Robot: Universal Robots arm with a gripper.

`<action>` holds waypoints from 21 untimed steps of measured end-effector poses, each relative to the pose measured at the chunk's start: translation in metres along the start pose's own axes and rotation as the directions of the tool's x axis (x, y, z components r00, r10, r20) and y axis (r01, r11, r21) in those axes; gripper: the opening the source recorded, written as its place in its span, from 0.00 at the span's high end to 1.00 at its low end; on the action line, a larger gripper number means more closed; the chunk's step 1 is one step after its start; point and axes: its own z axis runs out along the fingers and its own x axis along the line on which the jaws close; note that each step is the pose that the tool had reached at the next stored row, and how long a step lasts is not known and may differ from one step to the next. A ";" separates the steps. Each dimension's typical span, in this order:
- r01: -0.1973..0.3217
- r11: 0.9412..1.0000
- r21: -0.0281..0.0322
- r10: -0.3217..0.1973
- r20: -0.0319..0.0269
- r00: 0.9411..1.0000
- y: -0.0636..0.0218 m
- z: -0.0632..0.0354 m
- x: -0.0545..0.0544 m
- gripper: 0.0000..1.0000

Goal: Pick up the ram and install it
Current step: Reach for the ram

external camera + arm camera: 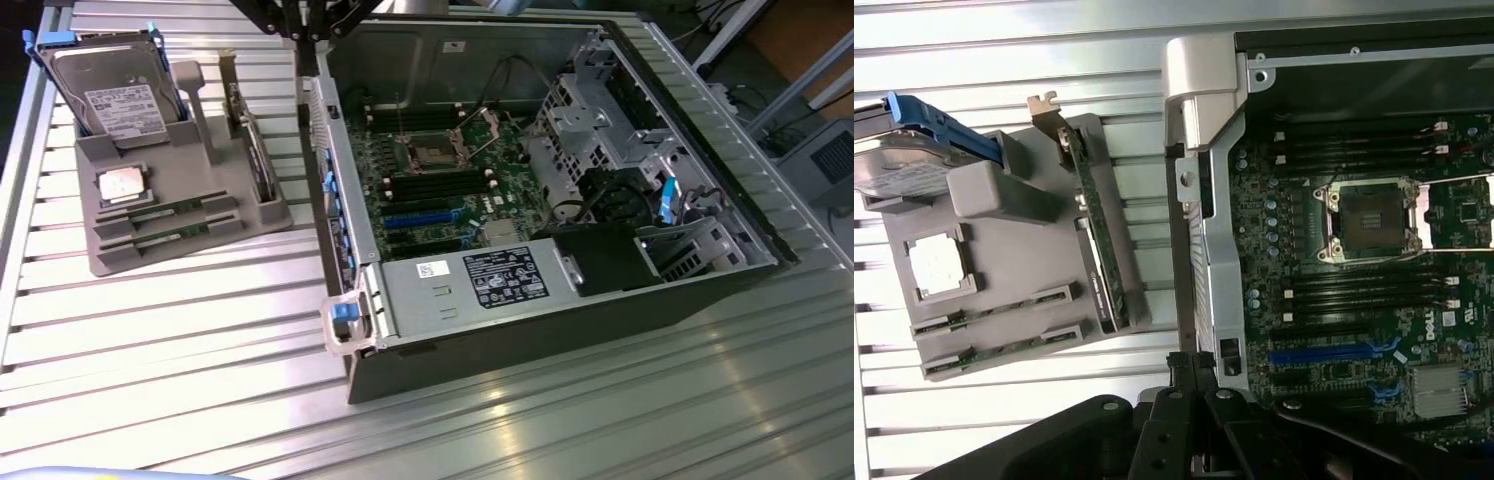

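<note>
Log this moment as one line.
hand: over computer case wall, apart from ram | ram: in grey tray slot, not picked up | case: open

Ram (171, 208) in grey holder (128, 152) beside case (534, 335)

Black pincer (1192, 364), high and empty.
</note>
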 end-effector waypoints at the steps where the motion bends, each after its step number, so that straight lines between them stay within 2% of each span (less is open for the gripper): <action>1: 0.000 1.000 0.000 0.000 0.000 1.000 0.0000 0.0000 0.001 0.89; 15: 0.000 1.000 0.000 0.000 0.000 1.000 -0.0010 -0.0004 0.013 0.89; 21: 0.000 1.000 0.000 0.000 0.000 1.000 -0.0018 -0.0007 0.024 0.89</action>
